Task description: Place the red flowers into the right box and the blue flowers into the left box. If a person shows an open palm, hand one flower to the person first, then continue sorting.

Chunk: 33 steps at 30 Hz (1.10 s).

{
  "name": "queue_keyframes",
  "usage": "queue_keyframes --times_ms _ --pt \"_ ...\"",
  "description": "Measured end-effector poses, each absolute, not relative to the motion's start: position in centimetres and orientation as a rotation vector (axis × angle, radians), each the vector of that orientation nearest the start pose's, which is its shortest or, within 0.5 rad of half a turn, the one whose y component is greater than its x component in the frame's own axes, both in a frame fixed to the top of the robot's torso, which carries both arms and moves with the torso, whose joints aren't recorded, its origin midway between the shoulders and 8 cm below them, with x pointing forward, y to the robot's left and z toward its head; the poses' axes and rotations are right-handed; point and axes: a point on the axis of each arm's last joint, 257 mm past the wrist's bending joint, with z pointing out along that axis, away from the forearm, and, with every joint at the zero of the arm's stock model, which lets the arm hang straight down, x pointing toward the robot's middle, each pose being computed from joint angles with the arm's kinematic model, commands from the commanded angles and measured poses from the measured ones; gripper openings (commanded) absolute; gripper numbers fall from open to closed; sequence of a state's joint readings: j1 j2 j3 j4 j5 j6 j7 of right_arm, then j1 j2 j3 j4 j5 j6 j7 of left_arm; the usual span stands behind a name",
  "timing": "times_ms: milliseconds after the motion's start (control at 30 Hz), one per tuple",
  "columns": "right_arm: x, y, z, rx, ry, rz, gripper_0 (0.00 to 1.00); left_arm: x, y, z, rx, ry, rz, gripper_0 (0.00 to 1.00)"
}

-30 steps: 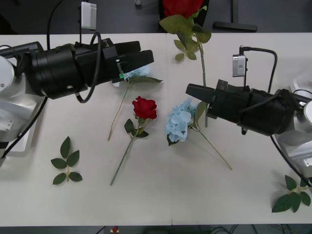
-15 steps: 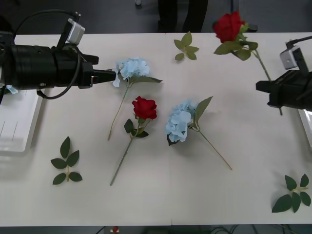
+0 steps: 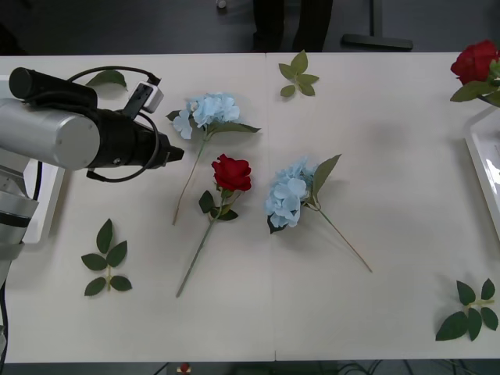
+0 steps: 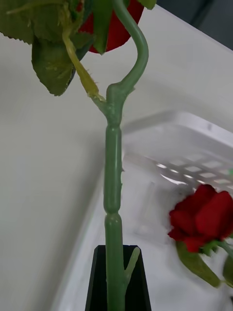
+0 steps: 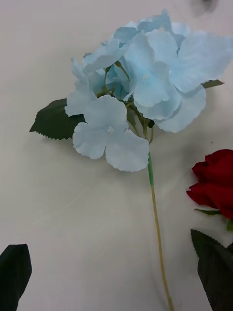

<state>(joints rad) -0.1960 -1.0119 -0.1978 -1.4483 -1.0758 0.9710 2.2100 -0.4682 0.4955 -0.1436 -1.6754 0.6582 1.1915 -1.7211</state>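
My left gripper [image 3: 173, 153] stands open just left of the stem of a blue flower [image 3: 209, 109] lying at the back left of the table. In the left wrist view the same blue flower [image 5: 145, 82] lies ahead of my left gripper [image 5: 109, 252], with nothing between the fingers. A red flower [image 3: 232, 172] and a second blue flower [image 3: 287, 195] lie mid-table. My right gripper [image 4: 119, 272] is shut on the green stem of a red flower [image 3: 475, 61], held over the right box [image 4: 184, 121], where another red flower [image 4: 208, 218] lies. The left box [image 3: 51, 203] is at the left edge.
Loose leaf sprigs lie at the front left [image 3: 107, 258], front right [image 3: 469, 311] and back centre [image 3: 297, 74]. A person's legs [image 3: 293, 23] stand beyond the far table edge. The right box's rim [image 3: 484, 164] shows at the right edge.
My right arm has swung out to the right with the red flower, bringing it over the right box. My left arm has drawn back and turned, its gripper now beside the blue flower's stem.
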Motion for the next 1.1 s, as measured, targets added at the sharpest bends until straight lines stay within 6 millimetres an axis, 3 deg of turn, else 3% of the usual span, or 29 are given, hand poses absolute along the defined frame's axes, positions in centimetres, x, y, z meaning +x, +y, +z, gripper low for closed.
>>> queue_keyframes --times_ms 200,400,600,867,967,1100 --pt "50.6 -59.6 -15.0 -0.440 2.226 -0.475 0.00 57.3 16.3 -22.8 0.563 2.185 -0.138 1.00" --pt "48.9 -65.4 -14.1 -0.432 2.247 -0.643 0.00 57.8 15.3 -27.0 0.577 2.201 -0.098 1.00" --pt "48.0 -68.9 -13.3 -0.510 2.210 -0.807 0.00 57.6 14.5 -28.6 0.600 2.210 -0.077 1.00" --pt "43.9 -73.0 -15.8 -0.565 2.190 -0.994 0.00 58.7 12.0 -28.3 0.609 2.214 -0.101 1.00" --pt "42.3 -73.8 -17.3 -0.585 2.234 -1.014 0.00 59.5 11.4 -27.5 0.612 2.196 -0.096 1.00" --pt "42.1 -73.9 -17.8 -0.603 2.229 -1.043 0.00 60.0 11.1 -27.1 0.619 2.190 -0.087 1.00"
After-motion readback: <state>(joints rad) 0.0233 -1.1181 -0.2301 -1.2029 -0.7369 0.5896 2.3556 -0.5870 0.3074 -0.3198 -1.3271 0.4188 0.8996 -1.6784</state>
